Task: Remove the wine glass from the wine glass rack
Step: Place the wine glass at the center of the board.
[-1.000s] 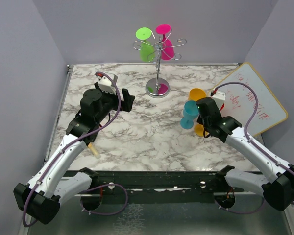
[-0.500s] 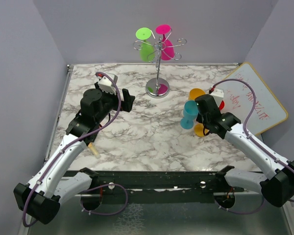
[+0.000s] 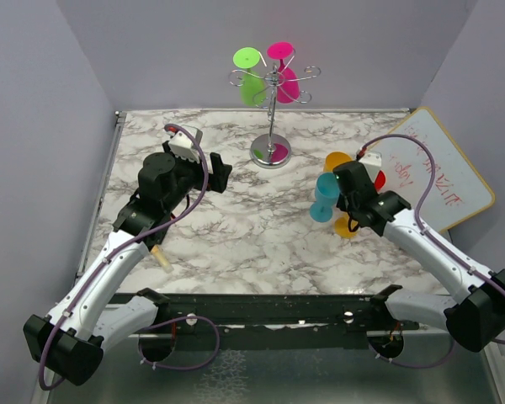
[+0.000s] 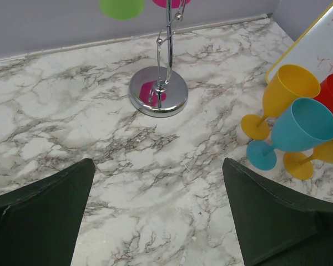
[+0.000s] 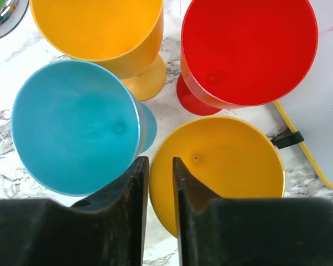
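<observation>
The right gripper has just parted its fingers slightly above the nearer yellow glass, apparently releasing it beside 3 others, while the left gripper waits wide open and empty facing the rack, where a green glass and a pink glass hang.

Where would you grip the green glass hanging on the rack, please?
Probably by its bowl: the green glass hangs upside down, foot resting atop the rack, bowl free below. Come from the near left, since the pink glass crowds its right side.
</observation>
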Robot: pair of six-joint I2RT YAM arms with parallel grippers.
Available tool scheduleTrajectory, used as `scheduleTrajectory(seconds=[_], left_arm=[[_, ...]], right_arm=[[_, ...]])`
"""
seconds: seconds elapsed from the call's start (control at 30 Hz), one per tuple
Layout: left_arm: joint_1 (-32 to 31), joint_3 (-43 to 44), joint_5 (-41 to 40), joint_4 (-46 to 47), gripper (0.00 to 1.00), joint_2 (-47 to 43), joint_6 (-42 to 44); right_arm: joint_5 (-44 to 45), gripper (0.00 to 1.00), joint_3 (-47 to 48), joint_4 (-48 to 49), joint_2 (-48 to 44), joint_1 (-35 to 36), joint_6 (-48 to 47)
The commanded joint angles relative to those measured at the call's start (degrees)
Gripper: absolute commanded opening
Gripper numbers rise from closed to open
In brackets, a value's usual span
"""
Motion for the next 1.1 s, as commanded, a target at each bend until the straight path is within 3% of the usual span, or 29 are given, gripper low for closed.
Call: scheduleTrajectory(seconds=[0.0, 0.1, 0.3, 0.67, 0.83, 1.07], left_arm=[[0.53, 1.33, 0.79, -0.08, 0.99, 0.0, 0.49], [0.53, 1.28, 1.07, 0.07, 0.99, 0.25, 0.31], [0.6, 2.02, 1.49, -0.65, 0.99, 2.17, -0.99], [0.86, 3.04, 2.53, -1.14, 0.99, 3.54, -0.79], [2.06, 6.68, 4.38, -5.57, 0.99, 9.0, -1.58], [12.44, 14.94, 15.45, -3.04, 0.99, 16.88, -7.38]], right_arm=[[0.11, 0.32, 2.93, -1.38, 0.36, -0.24, -0.63], [-0.28, 0.48, 4.11, -2.08, 0.11, -0.27, -0.56], [-5.01, 0.6, 8.67, -2.73, -0.6, -0.25, -4.23], [-4.85, 0.6, 12.02, -4.73, -2.71, -0.24, -4.58], [-12.06, 0.62, 12.99, -0.02, -5.62, -0.24, -6.32], [-25.37, 0.65, 11.92, 7.84, -7.15, -0.24, -6.43]])
